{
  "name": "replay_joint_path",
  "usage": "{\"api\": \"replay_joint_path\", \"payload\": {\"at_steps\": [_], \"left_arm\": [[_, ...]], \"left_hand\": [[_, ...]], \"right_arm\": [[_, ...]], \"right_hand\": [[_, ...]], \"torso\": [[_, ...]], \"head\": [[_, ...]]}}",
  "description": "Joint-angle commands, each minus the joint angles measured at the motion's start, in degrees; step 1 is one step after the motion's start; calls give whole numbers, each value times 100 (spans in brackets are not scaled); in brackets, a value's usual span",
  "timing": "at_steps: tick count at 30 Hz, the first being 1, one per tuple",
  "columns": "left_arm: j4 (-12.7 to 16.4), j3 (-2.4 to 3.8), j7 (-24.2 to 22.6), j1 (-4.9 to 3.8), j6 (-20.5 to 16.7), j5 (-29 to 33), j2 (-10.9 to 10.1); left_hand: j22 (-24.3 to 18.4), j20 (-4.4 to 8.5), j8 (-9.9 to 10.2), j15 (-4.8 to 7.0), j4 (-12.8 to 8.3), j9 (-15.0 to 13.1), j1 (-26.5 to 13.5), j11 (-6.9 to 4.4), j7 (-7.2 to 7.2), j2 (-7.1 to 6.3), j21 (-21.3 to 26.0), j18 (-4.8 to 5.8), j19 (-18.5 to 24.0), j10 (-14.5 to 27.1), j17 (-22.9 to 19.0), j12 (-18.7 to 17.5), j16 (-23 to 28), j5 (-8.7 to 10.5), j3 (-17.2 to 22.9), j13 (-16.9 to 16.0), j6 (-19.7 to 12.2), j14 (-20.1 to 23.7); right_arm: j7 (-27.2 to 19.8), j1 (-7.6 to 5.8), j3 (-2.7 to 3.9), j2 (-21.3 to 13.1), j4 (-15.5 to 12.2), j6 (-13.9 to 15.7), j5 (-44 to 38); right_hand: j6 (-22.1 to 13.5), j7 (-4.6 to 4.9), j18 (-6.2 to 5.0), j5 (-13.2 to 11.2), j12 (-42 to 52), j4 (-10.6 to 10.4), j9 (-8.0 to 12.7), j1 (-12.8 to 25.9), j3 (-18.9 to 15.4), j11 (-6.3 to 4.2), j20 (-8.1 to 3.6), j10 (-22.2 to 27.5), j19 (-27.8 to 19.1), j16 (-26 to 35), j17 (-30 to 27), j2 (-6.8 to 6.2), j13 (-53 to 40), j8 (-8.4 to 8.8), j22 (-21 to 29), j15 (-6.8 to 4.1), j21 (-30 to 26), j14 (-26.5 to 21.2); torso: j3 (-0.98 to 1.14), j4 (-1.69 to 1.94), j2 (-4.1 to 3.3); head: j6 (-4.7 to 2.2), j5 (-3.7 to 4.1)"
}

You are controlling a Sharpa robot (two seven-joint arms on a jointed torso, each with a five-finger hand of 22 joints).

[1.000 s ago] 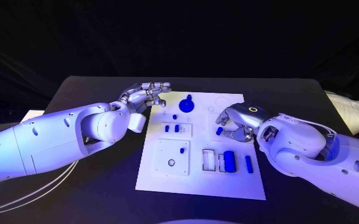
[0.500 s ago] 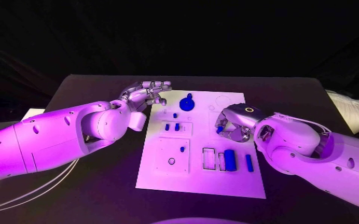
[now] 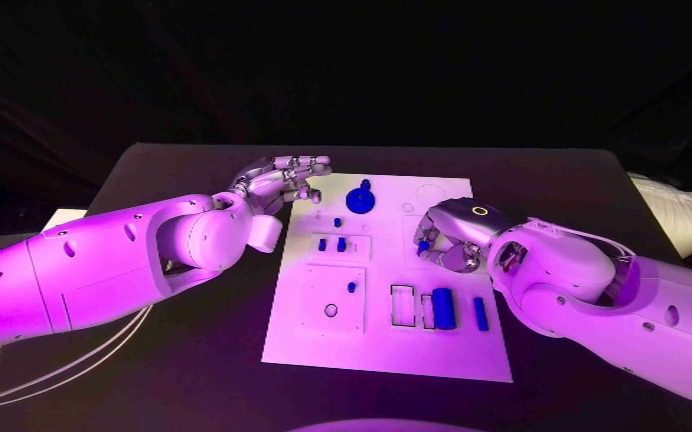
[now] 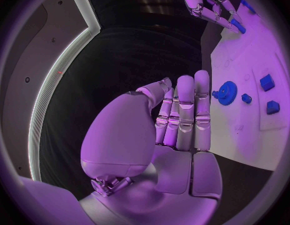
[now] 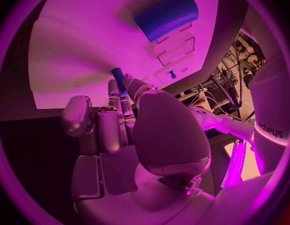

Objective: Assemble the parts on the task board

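Task board [image 3: 378, 347] lying mid-desk [image 3: 159, 177], several blue parts [image 3: 441, 307] seated, slots staying vacant. My right hand [image 3: 450, 242] pinching small blue part [image 5: 119, 78] in fingers [image 5: 123, 97] above board. Left hand [image 3: 281, 182] idling beside board edge, fingers [image 4: 185, 110] straight, together, holding nothing.

I am counting one task board [image 3: 382, 352] lying between my two hands, the left hand [image 3: 281, 184] and the right hand [image 3: 450, 242]. Just beside my left hand I am seeing one blue gear [image 3: 361, 197] and three small pegs [image 3: 338, 222]. Nearer my right wrist I am making out one block [image 3: 443, 309] and one slim bar [image 3: 479, 314], possibly a third sliver. One blue piece [image 5: 118, 77] is sitting at my right fingertips.
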State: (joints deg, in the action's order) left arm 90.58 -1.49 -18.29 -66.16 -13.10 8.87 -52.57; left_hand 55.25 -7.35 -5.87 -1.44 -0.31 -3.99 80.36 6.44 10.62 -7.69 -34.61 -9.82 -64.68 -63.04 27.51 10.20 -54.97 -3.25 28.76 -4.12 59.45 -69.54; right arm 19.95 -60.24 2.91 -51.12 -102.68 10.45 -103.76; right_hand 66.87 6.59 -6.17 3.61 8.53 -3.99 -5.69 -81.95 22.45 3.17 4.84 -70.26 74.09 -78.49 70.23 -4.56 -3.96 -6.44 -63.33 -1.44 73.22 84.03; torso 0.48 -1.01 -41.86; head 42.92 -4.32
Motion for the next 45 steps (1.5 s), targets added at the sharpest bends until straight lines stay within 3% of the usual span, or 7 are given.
{"api": "replay_joint_path", "payload": {"at_steps": [1,8,17,23,32,45], "left_arm": [[3,3,-16,0,125,-21,9],[-3,3,-16,0,137,-21,14],[-6,3,-17,1,145,-21,37],[-3,3,-19,1,149,-21,59],[8,3,-24,1,137,-21,55],[0,3,-24,1,142,-21,66]], "left_hand": [[-6,17,-20,-2,8,4,-18,17,16,53,34,-66,6,16,-6,2,16,-1,-37,9,6,34],[-11,15,-26,-4,6,4,-24,18,17,62,42,-66,9,22,-13,13,16,-1,-48,9,6,40],[-11,15,-26,-4,6,4,-24,18,17,62,42,-66,9,22,-13,13,16,-1,-48,9,6,40],[-11,15,-26,-4,6,4,-24,18,17,62,42,-66,9,22,-13,13,16,-1,-48,9,6,40],[-11,15,-26,-4,6,4,-24,18,17,62,42,-66,9,22,-13,13,16,-1,-48,9,6,40],[-11,15,-26,-4,6,4,-24,18,17,62,42,-66,9,22,-13,13,16,-1,-48,9,6,40]], "right_arm": [[-145,1,13,-52,-136,593,81],[-262,-7,52,-134,-569,826,694],[-449,51,51,147,-879,691,1062],[-582,175,-15,566,-753,502,1049],[-676,407,-132,1018,-380,149,834],[-645,523,-161,1274,-137,-73,637]], "right_hand": [[68,-23,43,-31,3,6,-63,-94,34,-28,4,-98,35,-35,9,139,-10,-30,-14,4,22,277],[58,-4,44,-28,-33,42,-77,-122,83,-24,-4,-113,34,-38,7,133,-6,-22,-18,3,27,276],[39,17,40,-7,-77,74,-87,-134,117,-9,-3,-104,19,-40,2,114,-1,-9,0,10,19,274],[19,32,36,31,-116,98,-95,-134,147,4,3,-95,0,-33,-17,107,2,6,21,21,7,269],[2,44,31,53,-150,105,-101,-108,151,18,10,-81,-20,-29,-28,86,5,19,44,31,-8,265],[-9,49,29,58,-167,107,-102,-96,153,23,13,-71,-28,-29,-31,79,6,27,54,36,-14,264]], "torso": [[-1,-1,4],[1,-6,6],[-13,9,4],[-15,19,0],[-11,-3,-3],[-6,3,-4]], "head": [[0,-2],[-24,-6],[1,-48],[22,-106],[79,-204],[119,-233]]}}
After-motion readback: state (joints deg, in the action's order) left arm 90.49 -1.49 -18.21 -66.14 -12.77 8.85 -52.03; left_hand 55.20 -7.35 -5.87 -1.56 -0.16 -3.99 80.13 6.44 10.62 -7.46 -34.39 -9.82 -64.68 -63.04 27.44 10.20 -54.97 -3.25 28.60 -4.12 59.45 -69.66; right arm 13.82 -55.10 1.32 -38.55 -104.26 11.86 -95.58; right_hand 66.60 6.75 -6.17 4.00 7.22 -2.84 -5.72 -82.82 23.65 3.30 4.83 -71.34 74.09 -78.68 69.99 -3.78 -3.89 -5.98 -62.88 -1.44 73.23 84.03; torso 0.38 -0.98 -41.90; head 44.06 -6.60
